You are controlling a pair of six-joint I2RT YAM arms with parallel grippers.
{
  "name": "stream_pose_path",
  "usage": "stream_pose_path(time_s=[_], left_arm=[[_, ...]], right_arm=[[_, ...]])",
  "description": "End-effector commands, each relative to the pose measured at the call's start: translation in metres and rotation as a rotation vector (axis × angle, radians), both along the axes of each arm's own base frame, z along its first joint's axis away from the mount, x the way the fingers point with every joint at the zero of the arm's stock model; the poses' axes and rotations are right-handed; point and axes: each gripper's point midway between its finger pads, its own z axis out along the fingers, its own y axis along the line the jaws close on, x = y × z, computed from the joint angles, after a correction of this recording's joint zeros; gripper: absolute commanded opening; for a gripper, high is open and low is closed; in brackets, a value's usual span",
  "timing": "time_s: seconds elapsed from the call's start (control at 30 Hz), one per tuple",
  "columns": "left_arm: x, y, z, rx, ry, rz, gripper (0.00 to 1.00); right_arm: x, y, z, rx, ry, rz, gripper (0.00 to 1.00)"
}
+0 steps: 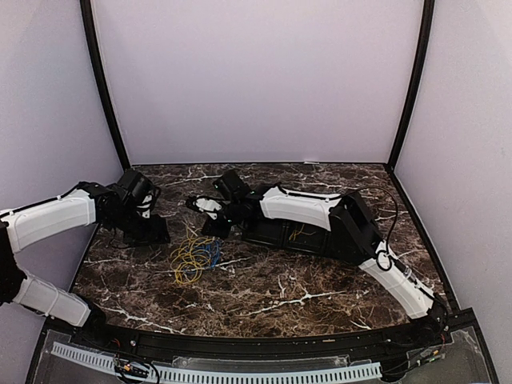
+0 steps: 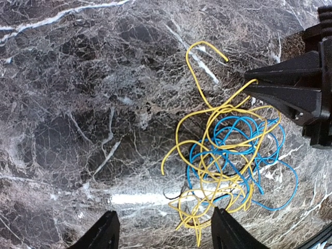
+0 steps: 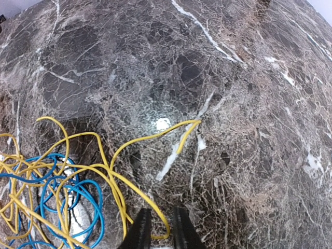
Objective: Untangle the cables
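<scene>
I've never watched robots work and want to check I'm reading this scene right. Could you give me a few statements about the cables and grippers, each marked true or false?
1. The yellow cable and blue cable lie tangled together on the table. True.
2. The left gripper is clamped on the blue cable. False: its jaws stand wide open and hold nothing.
3. A yellow strand runs into the narrow gap between the right gripper's fingers. True.
4. The table is plain white. False: it is dark marble with pale veins.
</scene>
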Motion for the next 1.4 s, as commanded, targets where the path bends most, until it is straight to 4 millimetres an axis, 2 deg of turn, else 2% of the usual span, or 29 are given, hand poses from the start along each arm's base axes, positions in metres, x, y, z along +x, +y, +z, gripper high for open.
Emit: stream_pose_path(time_s=[0.0, 0.07, 0.13, 0.23, 0.3, 0.33, 0.37, 0.4, 0.5, 0.6, 0.63, 0.67, 0.7, 0.77, 0.83, 0.87, 0.9, 0.93, 0.97, 1.0, 1.03, 1.07, 1.1, 1.13, 1.23, 1.37], left_arm=[[0.012, 0.000, 0.012, -0.020, -0.084, 0.013, 0.63], [0.014, -0.002, 0.014, -0.031, -0.103, 0.004, 0.63], [0.019, -0.005, 0.020, -0.042, -0.143, -0.017, 0.63], [0.025, -0.015, 0.029, -0.090, -0.227, -0.076, 0.62], [0.029, -0.022, 0.046, -0.149, -0.350, -0.108, 0.62], [0.032, -0.028, 0.048, -0.190, -0.409, -0.127, 0.63], [0.032, -0.030, 0.061, -0.223, -0.474, -0.136, 0.63], [0.034, -0.034, 0.064, -0.262, -0.533, -0.145, 0.64], [0.037, -0.031, 0.084, -0.310, -0.687, -0.121, 0.68], [0.042, -0.039, 0.095, -0.357, -0.812, -0.161, 0.69], [0.041, -0.048, 0.091, -0.382, -0.806, -0.203, 0.69], [0.043, -0.054, 0.101, -0.414, -0.850, -0.224, 0.69], [0.041, -0.064, 0.096, -0.448, -0.828, -0.266, 0.69], [0.042, -0.081, 0.104, -0.519, -0.847, -0.324, 0.68], [0.044, -0.093, 0.096, -0.546, -0.821, -0.344, 0.66], [0.047, -0.097, 0.081, -0.538, -0.783, -0.340, 0.65], [0.049, -0.102, 0.077, -0.540, -0.775, -0.335, 0.64], [0.053, -0.104, 0.060, -0.522, -0.732, -0.322, 0.61], [0.057, -0.104, 0.051, -0.506, -0.713, -0.295, 0.60], [0.059, -0.104, 0.032, -0.483, -0.665, -0.278, 0.56], [0.062, -0.103, 0.023, -0.469, -0.652, -0.255, 0.54], [0.061, -0.102, 0.005, -0.452, -0.611, -0.245, 0.52], [0.061, -0.102, 0.001, -0.460, -0.614, -0.240, 0.49], [0.058, -0.101, -0.015, -0.450, -0.579, -0.236, 0.46], [0.056, -0.101, -0.035, -0.449, -0.524, -0.219, 0.36], [0.051, -0.100, -0.058, -0.441, -0.455, -0.209, 0.30]], right_arm=[[0.002, 0.022, 0.011, 0.057, -0.066, -0.010, 0.07], [0.001, 0.024, 0.019, 0.058, -0.088, -0.009, 0.00], [0.000, 0.022, 0.037, 0.067, -0.100, -0.012, 0.00], [-0.009, 0.016, 0.079, 0.105, -0.109, 0.005, 0.00], [-0.019, 0.009, 0.113, 0.149, -0.102, 0.020, 0.00], [-0.025, 0.006, 0.131, 0.177, -0.100, 0.031, 0.00], [-0.033, 0.003, 0.145, 0.198, -0.086, 0.044, 0.00], [-0.039, 0.000, 0.159, 0.222, -0.073, 0.056, 0.00], [-0.058, -0.007, 0.190, 0.275, -0.036, 0.093, 0.00], [-0.070, -0.011, 0.198, 0.287, -0.011, 0.117, 0.00], [-0.071, -0.012, 0.200, 0.287, -0.011, 0.117, 0.00], [-0.071, -0.013, 0.200, 0.285, -0.011, 0.117, 0.00], [-0.071, -0.013, 0.201, 0.284, -0.012, 0.115, 0.00], [-0.073, -0.014, 0.205, 0.287, -0.017, 0.121, 0.00], [-0.076, -0.016, 0.213, 0.299, -0.019, 0.136, 0.00], [-0.080, -0.017, 0.218, 0.307, -0.016, 0.148, 0.00], [-0.084, -0.019, 0.224, 0.318, -0.014, 0.164, 0.00], [-0.088, -0.021, 0.233, 0.331, -0.017, 0.179, 0.00], [-0.091, -0.023, 0.242, 0.342, -0.025, 0.189, 0.00], [-0.094, -0.026, 0.253, 0.357, -0.038, 0.201, 0.00], [-0.097, -0.029, 0.264, 0.370, -0.052, 0.212, 0.00], [-0.100, -0.033, 0.274, 0.382, -0.065, 0.224, 0.00], [-0.101, -0.036, 0.285, 0.394, -0.074, 0.233, 0.00], [-0.105, -0.041, 0.298, 0.413, -0.077, 0.253, 0.00], [-0.110, -0.056, 0.325, 0.458, -0.062, 0.290, 0.00], [-0.109, -0.085, 0.362, 0.524, -0.047, 0.339, 0.00]])
